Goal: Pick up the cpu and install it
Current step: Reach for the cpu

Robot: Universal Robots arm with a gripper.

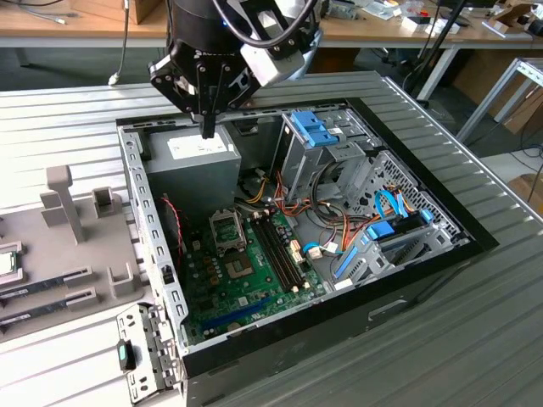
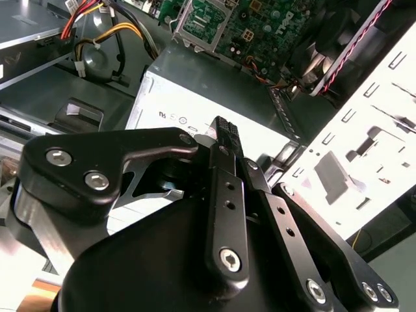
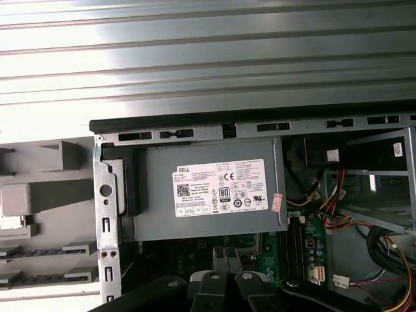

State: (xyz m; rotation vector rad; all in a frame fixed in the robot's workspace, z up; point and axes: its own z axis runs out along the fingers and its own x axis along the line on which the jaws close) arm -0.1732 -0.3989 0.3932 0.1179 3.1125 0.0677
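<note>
My gripper [image 1: 206,130], pressed together and empty, is hovering over the power supply box [image 1: 197,154], the cpu [image 1: 7,262] lying flat on the grey tray [image 1: 47,250] toward the exterior view's left.

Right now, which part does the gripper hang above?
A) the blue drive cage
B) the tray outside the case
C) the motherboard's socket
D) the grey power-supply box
D: in the exterior view the gripper hangs over the power-supply box, the one with the white label.
</note>
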